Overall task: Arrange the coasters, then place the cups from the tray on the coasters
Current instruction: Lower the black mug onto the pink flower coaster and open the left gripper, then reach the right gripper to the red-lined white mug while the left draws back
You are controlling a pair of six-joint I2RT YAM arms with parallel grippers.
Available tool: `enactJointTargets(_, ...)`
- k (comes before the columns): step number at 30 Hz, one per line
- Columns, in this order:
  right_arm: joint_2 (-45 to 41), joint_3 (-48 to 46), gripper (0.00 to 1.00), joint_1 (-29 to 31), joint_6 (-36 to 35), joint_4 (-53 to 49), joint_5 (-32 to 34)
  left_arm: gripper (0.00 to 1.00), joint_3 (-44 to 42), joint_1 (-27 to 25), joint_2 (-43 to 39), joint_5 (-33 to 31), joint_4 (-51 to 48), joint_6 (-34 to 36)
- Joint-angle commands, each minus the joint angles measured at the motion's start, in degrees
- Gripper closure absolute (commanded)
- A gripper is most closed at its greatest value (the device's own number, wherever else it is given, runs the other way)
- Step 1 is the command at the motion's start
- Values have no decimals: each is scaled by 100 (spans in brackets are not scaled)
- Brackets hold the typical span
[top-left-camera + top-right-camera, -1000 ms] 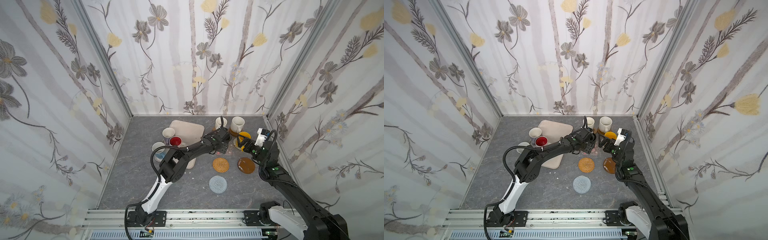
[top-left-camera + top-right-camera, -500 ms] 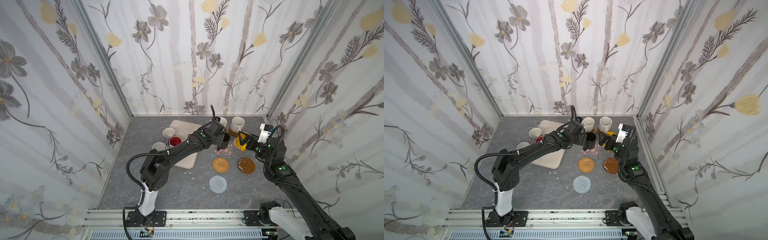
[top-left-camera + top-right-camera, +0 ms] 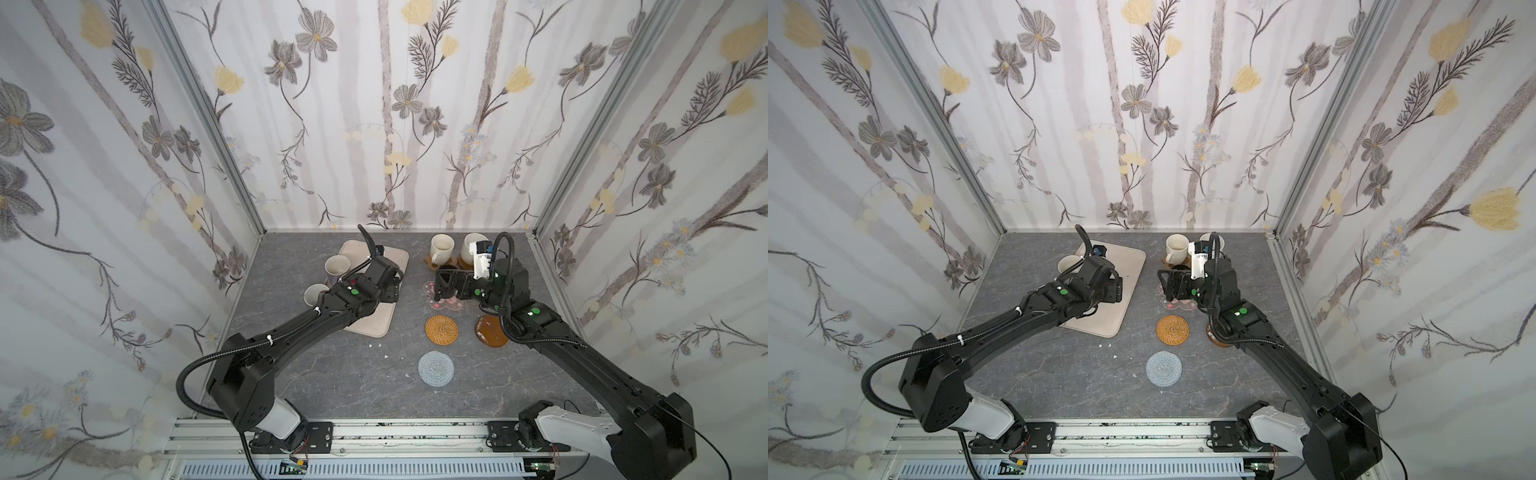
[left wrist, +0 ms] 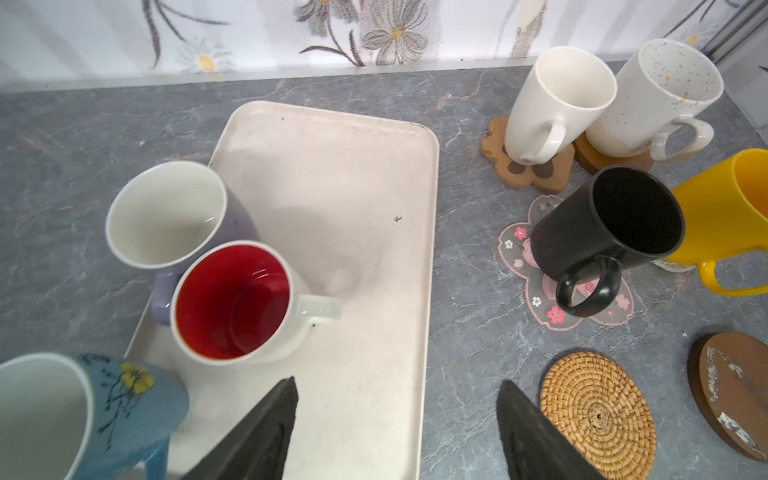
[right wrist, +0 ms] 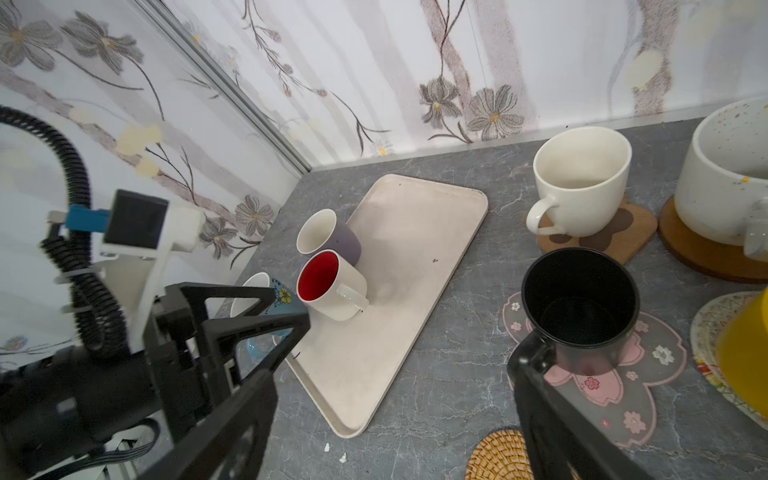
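- The left gripper (image 4: 398, 384) hovers over the tray (image 4: 332, 166), fingers (image 4: 257, 432) spread wide, nothing between them.
- Dead ahead sits the red-lined mug (image 4: 232, 301), upright on the tray with its handle pointing out over the bare tray floor. That looks like the next pick.
- The lavender mug (image 4: 166, 212) crowds it on the side away from the handle. The light blue mug (image 4: 124, 395) waits at the tray's corner. Whether those two stand on the tray or just off it is hard to tell.
- Across the table, the right gripper (image 5: 392, 372) hangs by the black mug (image 5: 579, 299), fingers apart. One finger is right at the handle, but it clamps nothing.
- The black mug stands upright on the pink blossom coaster (image 5: 648, 374), off-centre toward one petal.
- The cream mug (image 4: 557, 104), speckled mug (image 4: 660, 95) and yellow mug (image 4: 723, 216) each stand on a coaster.
- Three coasters lie free: the rattan coaster (image 3: 441, 330), the wooden coaster (image 4: 735, 390) and the grey-blue coaster (image 3: 435, 369).
- To do this pick well, the left gripper should take the red-lined mug's wall on the handle side, where there is room. One finger goes inside the rim and one outside, clear of the lavender mug.
- A straight lift before any swing is the safe way, since a nudge could topple a neighbouring mug.
- The rattan coaster is the nearest free one. The right arm had best draw back from the middle so the two arms do not meet.
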Motion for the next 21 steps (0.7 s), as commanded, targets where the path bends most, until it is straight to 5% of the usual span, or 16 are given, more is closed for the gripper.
enactJointTargets(1, 423, 327, 13, 305, -117, -112, 202, 22, -469, 355, -532, 6, 151, -403)
enactJointTargets(16, 2804, 2150, 17, 1765, -103, -537, 623, 20, -1670, 2476, -2885, 693, -186, -381)
enactJointTargets(21, 3477, 2734, 28, 2000, -180, -682, 646, 21, -1887, 3259, -3344, 1186, -208, -287)
